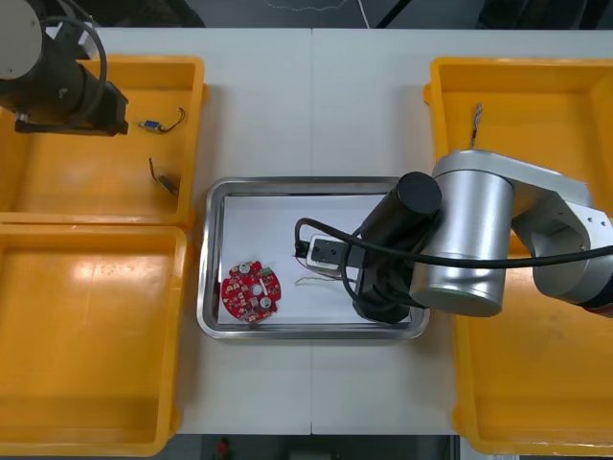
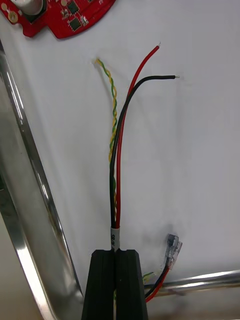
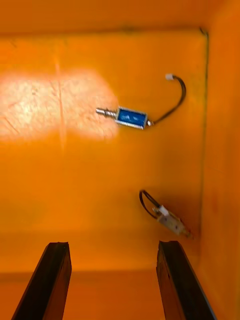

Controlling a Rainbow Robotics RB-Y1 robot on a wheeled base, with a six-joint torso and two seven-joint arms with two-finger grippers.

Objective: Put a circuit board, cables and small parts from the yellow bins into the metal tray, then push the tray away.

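In the tray (image 1: 204, 278), three o'clock of the board (image 1: 251, 290), my right claw (image 2: 116, 252) pinches cables (image 2: 120, 150) for release; left claw (image 3: 112, 250) spread over a bin (image 3: 60, 175).

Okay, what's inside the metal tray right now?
Inside: a red circuit board on the white floor and a cable bundle pinched by the shut right gripper. The right arm hides the tray's right part. The left gripper hangs open over a yellow bin.

No legible text, number or brand anywhere. Small white sleeve (image 2: 115, 238) around the cable bundle (image 2: 118, 165), low in the middle of the right wrist frame, bearing dark marks too small to read. Fine detail on the round red circuit board (image 2: 60, 15), upper left of that frame, likewise unreadable.
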